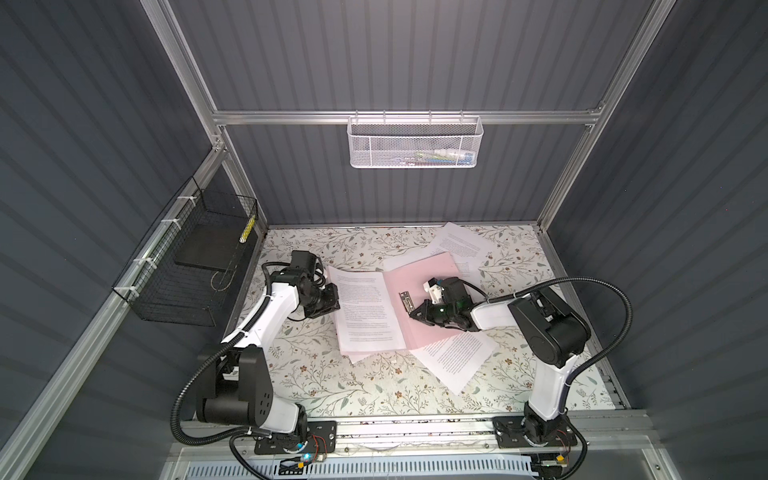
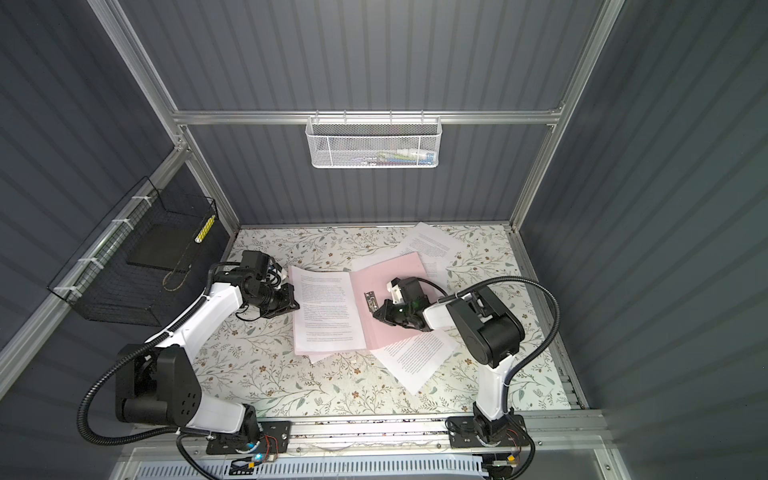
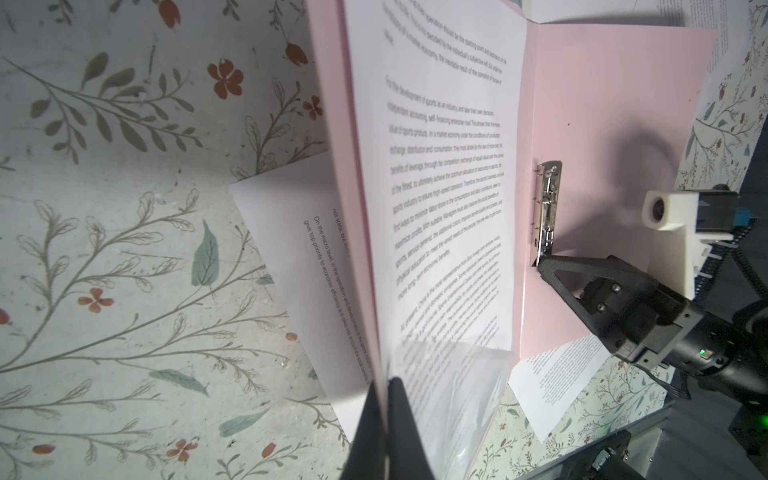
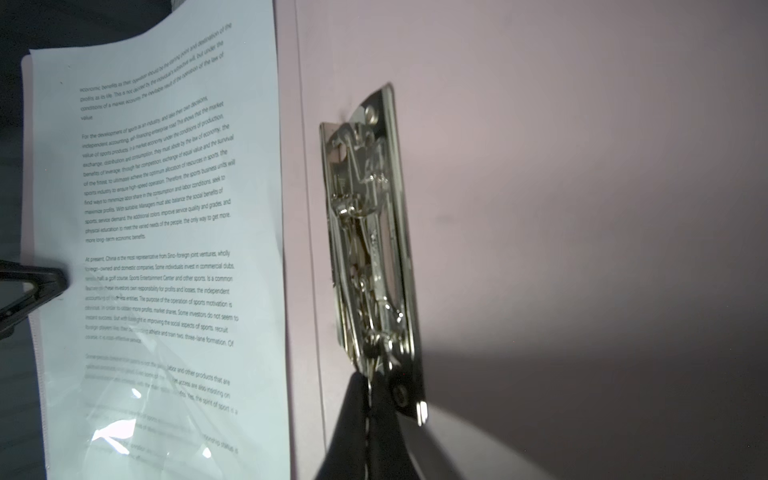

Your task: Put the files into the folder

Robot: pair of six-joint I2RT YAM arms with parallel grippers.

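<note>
The pale pink folder (image 1: 419,274) (image 2: 390,270) lies open mid-table, with its silver clip (image 1: 405,300) (image 4: 370,232) just right of the spine. One printed file (image 1: 365,316) (image 3: 440,187) rests on the left cover. My left gripper (image 1: 335,306) (image 3: 384,380) is shut on that cover's outer edge, which stands tilted up. My right gripper (image 1: 411,313) (image 4: 369,380) is shut on the near end of the clip. Other files lie loose: one behind the folder (image 1: 457,245), one at its front right (image 1: 453,361), and one partly hidden under the left cover (image 3: 299,257).
A black wire basket (image 1: 166,291) holding a flat black slab (image 1: 208,249) hangs on the left wall. A white mesh basket (image 1: 415,141) hangs on the back wall. The floral table (image 1: 332,390) ends at an aluminium rail in front, where both arm bases are bolted.
</note>
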